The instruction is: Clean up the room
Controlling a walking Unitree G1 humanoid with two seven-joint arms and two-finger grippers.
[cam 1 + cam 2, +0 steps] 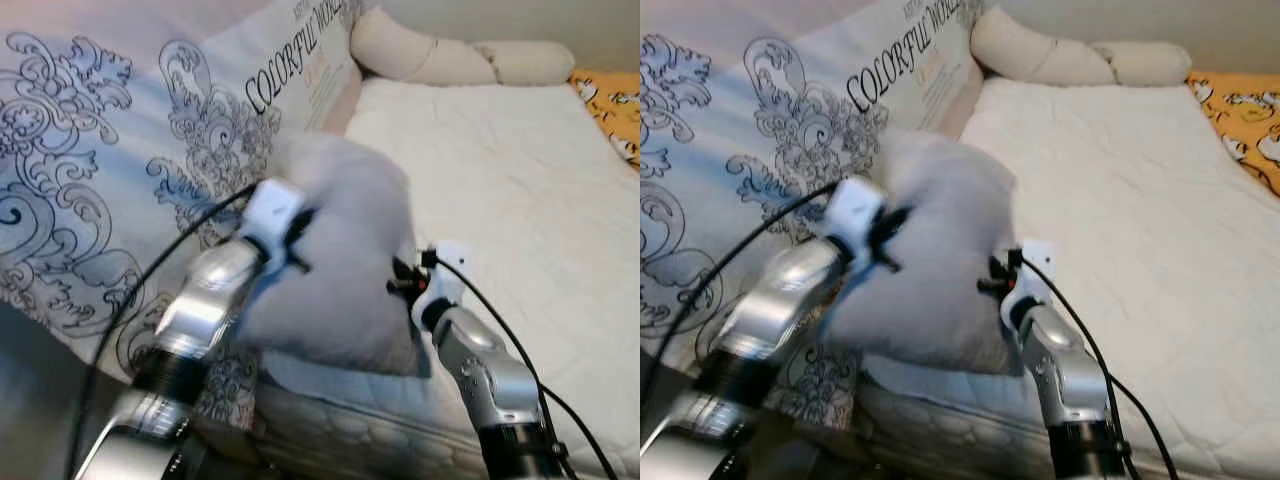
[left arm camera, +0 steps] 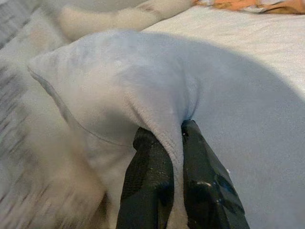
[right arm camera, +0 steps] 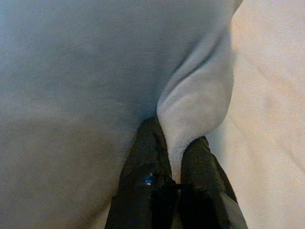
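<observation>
A: Where is the pillow (image 1: 345,260) right now?

B: It hangs in the air between the two arms, above the near edge of the bed (image 1: 520,190). The quilt (image 1: 110,160) with the grey scrollwork lies on the pillow's left, the bare white mattress on its right, and a cream bolster (image 1: 440,55) sits well beyond it at the head of the bed.

A: And the end effectors?

B: Both are pinched tight on fabric. The left end effector (image 2: 177,129) is closed on a fold at the pillow's left side; you can see the cloth squeezed between its two black fingers (image 2: 147,176) in the left wrist view. The right end effector (image 3: 176,143) is closed the same way on a ridge of cloth at the pillow's right side.

A: So which way does the pillow lie from them?

B: Straight ahead of both, with its long side running roughly front to back, between the two arms. Neither arm is clearly nearer; they share the load.

A: What does the next move hinge on?

B: My guess is that it has to travel forward, away from the pillow's present spot towards the bolster. Both arms would need to move together, or the pinched folds could slip.
</observation>
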